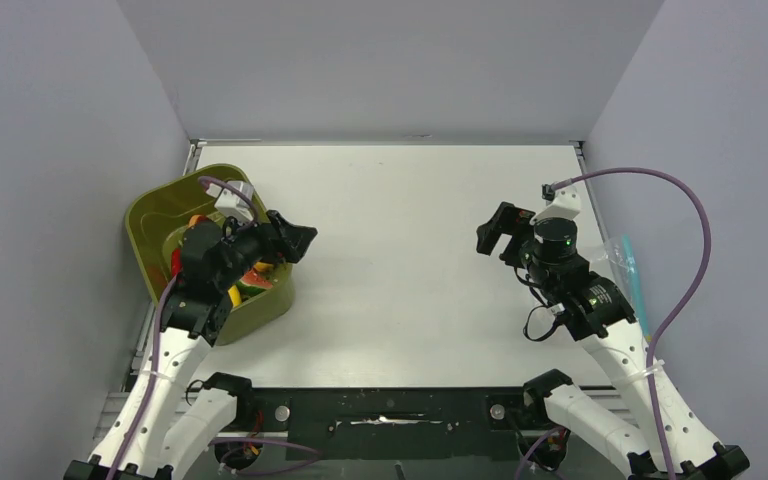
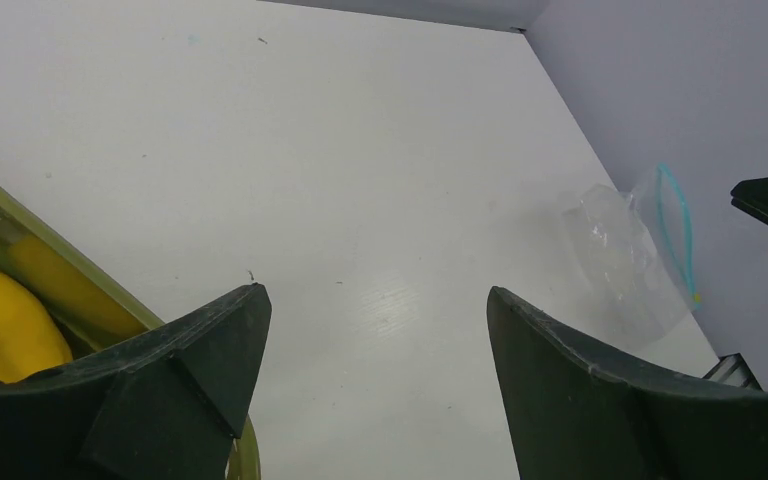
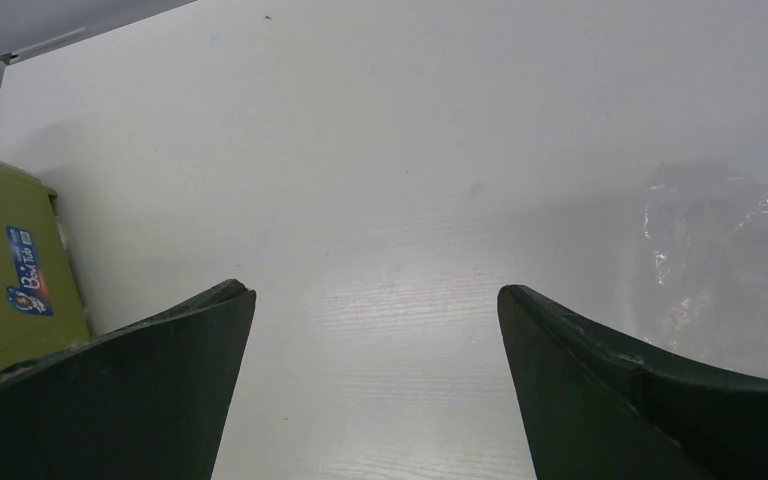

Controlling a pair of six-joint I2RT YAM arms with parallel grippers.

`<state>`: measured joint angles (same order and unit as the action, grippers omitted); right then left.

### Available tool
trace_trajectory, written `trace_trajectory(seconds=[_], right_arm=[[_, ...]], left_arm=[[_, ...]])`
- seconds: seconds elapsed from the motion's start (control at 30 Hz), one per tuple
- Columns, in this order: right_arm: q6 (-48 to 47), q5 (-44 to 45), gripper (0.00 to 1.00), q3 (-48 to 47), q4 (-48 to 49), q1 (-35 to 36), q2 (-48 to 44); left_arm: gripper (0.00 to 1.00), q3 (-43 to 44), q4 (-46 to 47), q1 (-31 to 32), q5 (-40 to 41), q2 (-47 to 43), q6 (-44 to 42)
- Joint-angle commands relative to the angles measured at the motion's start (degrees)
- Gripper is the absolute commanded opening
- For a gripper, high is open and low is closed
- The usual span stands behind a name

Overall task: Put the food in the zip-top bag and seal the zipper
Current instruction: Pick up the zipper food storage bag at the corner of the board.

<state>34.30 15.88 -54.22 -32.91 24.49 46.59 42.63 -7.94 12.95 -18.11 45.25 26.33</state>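
Nothing is in the bag [image 2: 615, 255] yet, so the task looks to be at its first step: fetching food [image 1: 250, 278]. The food lies in the bin [image 1: 160, 195] at the desk's [image 1: 400, 200] left edge; the left wrist view shows a yellow piece just inside the rim. The left gripper [image 1: 298, 240] hangs above the bin's right rim, jaws wide and empty, pointing out over the desk. The right gripper [image 1: 492, 235], also wide and empty, hovers well apart from it.

The bag lies crumpled at the right wall, beside the right arm. Its zipper [image 1: 635, 280] runs roughly near to far along the wall, so the long axis follows the wall and the mouth seems to face it.

Next, I judge, the left gripper must tip down into the bin, while the right turns back to the bag to pull it clear and hold its mouth open.
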Motion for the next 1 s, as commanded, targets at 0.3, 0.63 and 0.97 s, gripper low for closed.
trace_trajectory(seconds=[0.3,0.63,0.97], right_arm=[[3.61,8.42,0.98,-3.61,-1.72,0.47,1.63],[14.5,20.67,0.8,-7.27,-13.7,-2.55,9.47],[13.1,17.13,0.55,-3.19,-10.66,-15.43,15.77]], left_arm=[[0.8,-0.18,1.38,-0.43,1.16,-2.63,-0.66],[0.8,-1.49,-0.49,-0.38,3.12,-2.04,-1.82],[0.8,-2.08,-1.9,-0.29,4.0,-1.86,-3.39]])
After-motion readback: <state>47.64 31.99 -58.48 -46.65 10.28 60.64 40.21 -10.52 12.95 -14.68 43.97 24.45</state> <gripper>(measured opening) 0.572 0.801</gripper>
